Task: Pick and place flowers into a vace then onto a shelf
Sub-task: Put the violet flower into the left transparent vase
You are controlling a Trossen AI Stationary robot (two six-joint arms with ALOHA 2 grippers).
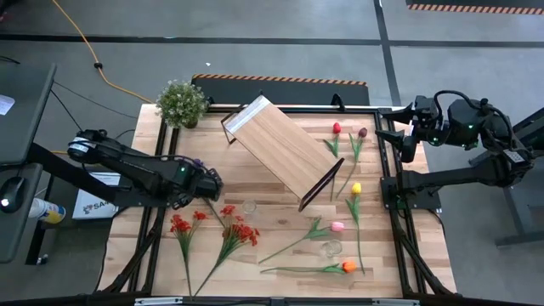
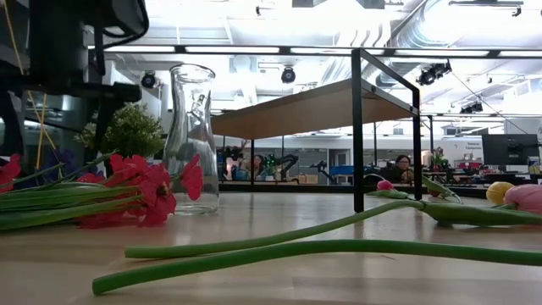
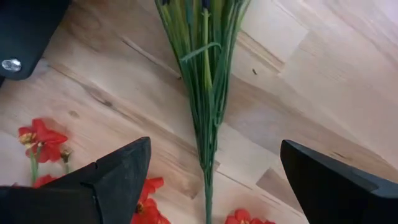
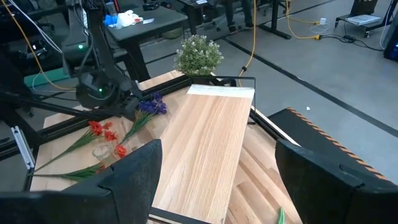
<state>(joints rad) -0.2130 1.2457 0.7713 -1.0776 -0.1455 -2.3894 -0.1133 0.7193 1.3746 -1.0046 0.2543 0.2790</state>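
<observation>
I have the left gripper (image 3: 208,180) wide open and empty over the purple sprig (image 3: 208,68) lying on the counter (image 1: 280,204), whose bunched stems look light and floppy, so I'd pinch mid-stem; right gripper (image 4: 217,180) waits open.

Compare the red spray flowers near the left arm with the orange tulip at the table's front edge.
The red spray flowers carry many small blossoms per stem; the orange tulip has one closed bud. The sprays form a fanned group of stems, while the tulip is a single stem lying nearly level across the table. The sprays lie on the left arm's side; the tulip on the right arm's side. Both have green stems and lie flat on the table.
</observation>
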